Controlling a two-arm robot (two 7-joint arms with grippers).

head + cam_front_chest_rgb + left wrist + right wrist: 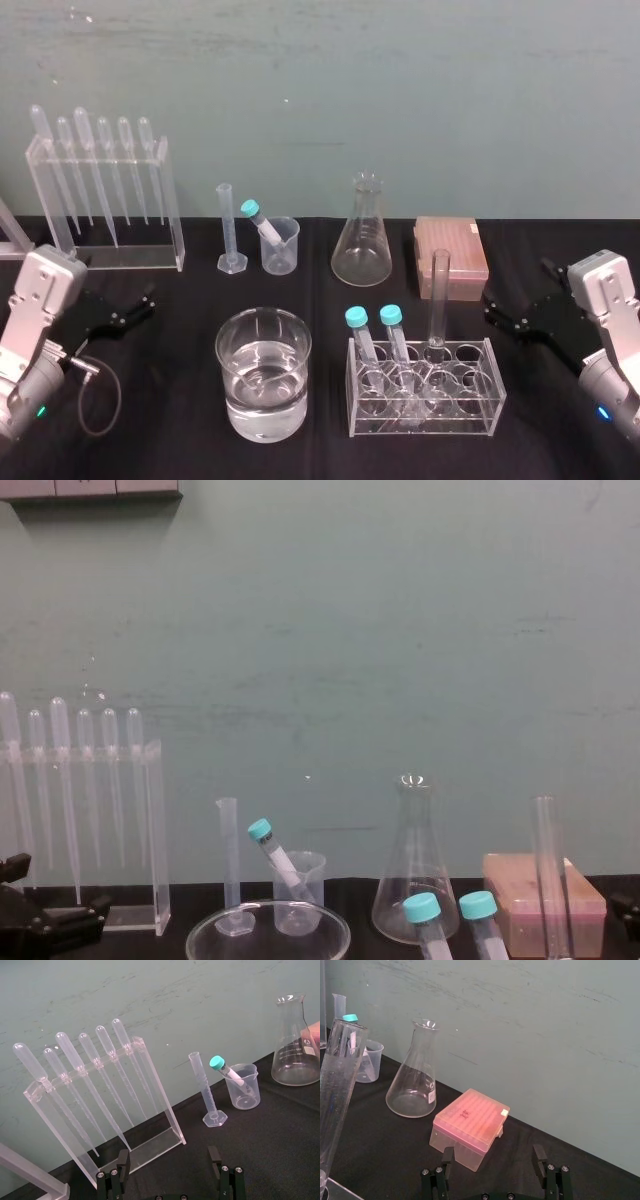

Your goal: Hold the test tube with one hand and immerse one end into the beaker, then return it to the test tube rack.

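**Glass tube in its rack, both hands wide and empty**

Glass is everywhere on the black counter [560,430], and nothing has been lifted yet. The tall, slim, uncapped clear test tube [438,300] stands upright in the clear acrylic test tube rack [470,412], in a hole just beside two shorter teal-capped tubes [392,335]. The wide round glass beaker [263,375] sits left of the rack, partly filled with clear liquid. A low pinkish-orange box [452,255] lies behind the rack.

The left hand [169,1152] rests at the counter's left edge with its fingers spread wide around nothing. The right hand [493,1150] rests at the right edge, likewise spread and empty.

To my eye the right hand is the nearer one for the pick. It should close on the bare upper stretch of the tube and draw it straight up, so the rack does not rise with it and the capped neighbours stay put. Smooth glass will likely slip under a loose grip.

From the chest camera the tube's lower part and the rack are cut off at the frame's bottom. Through the layered acrylic I cannot make out where the tube's foot rests.
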